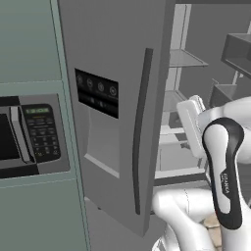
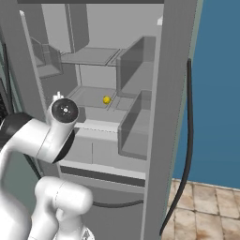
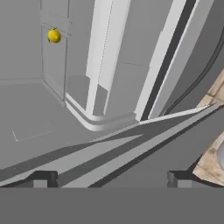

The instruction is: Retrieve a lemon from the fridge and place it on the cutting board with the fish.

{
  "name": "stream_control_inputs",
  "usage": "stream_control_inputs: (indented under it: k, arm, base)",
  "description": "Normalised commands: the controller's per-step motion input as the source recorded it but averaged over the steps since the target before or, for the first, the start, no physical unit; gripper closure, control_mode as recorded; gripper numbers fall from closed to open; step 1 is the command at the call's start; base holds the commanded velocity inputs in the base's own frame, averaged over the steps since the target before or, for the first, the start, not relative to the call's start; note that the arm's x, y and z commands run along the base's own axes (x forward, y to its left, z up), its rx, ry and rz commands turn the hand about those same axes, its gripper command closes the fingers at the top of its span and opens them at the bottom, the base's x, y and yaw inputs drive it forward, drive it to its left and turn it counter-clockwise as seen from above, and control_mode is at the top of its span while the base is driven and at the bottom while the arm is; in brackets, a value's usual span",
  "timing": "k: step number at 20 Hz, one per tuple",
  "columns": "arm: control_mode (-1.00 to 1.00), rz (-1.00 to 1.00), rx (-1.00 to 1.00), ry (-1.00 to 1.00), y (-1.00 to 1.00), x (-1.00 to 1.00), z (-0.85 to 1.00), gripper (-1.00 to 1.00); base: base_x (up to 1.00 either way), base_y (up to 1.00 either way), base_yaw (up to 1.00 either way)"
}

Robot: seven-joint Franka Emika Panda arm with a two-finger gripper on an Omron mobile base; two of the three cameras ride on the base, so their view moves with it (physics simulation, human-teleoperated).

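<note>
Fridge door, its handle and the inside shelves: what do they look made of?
The fridge door looks like brushed steel: flat grey, faint sheen. Its handle is a dark bar, possibly coated metal or plastic. The shelves are see-through, probably clear glass or plastic. The lemon sits on one.

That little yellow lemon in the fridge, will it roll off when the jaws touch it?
Probably. The lemon looks roundish and sits loose on a flat shelf, so a nudge could roll it. It seems small and likely light, easily knocked. The gripper looks open and far off.
</note>
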Motion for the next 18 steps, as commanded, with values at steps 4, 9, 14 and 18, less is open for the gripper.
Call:
stream_control_inputs:
  k: [4, 9, 14, 18]
  arm:
    - [-1.00, 0.00, 0.00, 0.00, 0.12, 0.35, -0.25, -1.00]
    - [-1.00, 0.00, 0.00, 0.00, 0.09, 0.42, -0.27, -1.00]
    - [-1.00, 0.02, 0.04, 0.00, 0.08, 0.18, -0.16, -1.00]
    - [-1.00, 0.08, 0.06, 0.00, 0.24, 0.21, -0.28, -1.00]
  base:
    - [0.00, 0.00, 0.00]
    - [0.00, 0.00, 0.00]
    - [0.00, 0.00, 0.00]
    - [0.00, 0.00, 0.00]
